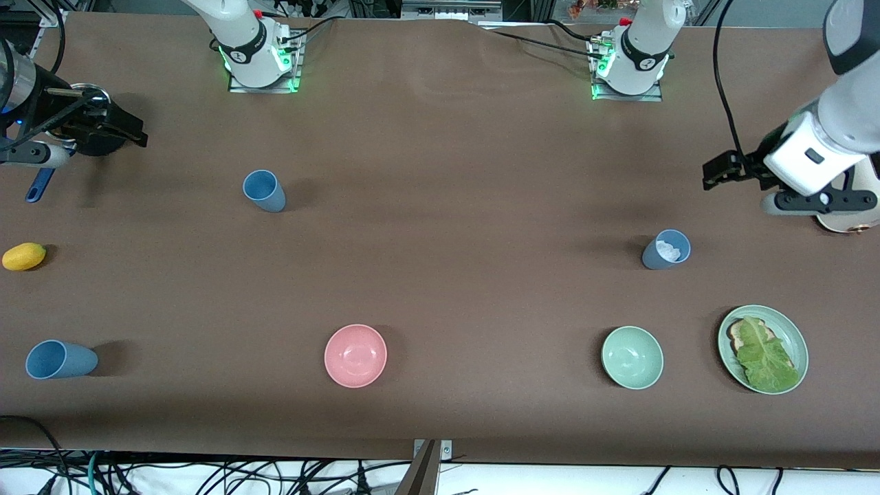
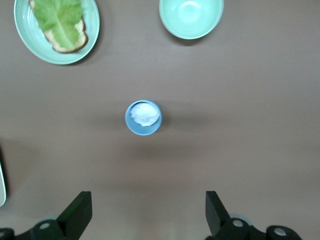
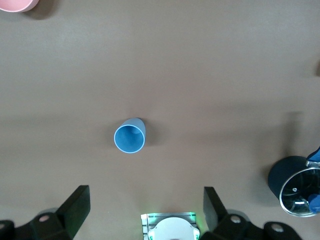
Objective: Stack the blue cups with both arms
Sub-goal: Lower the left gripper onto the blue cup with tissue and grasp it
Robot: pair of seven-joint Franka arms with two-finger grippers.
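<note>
nearest to you stand a pink plastic bowl (image 1: 355, 355), a pale green bowl (image 1: 632, 357) and one dusty-blue plastic cup (image 1: 60, 359). you see a second blue cup (image 1: 264, 190) and a third (image 1: 665, 249), with something white inside, farther back. left gripper (image 1: 716, 172) and right gripper (image 1: 127, 129) hover above the worktop (image 1: 454, 206), fingers spread, holding nothing.

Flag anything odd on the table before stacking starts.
One blue cup at the left arm's end holds something white, so another cup would not nest fully. The other two cups look empty. Nothing is spilled.
</note>
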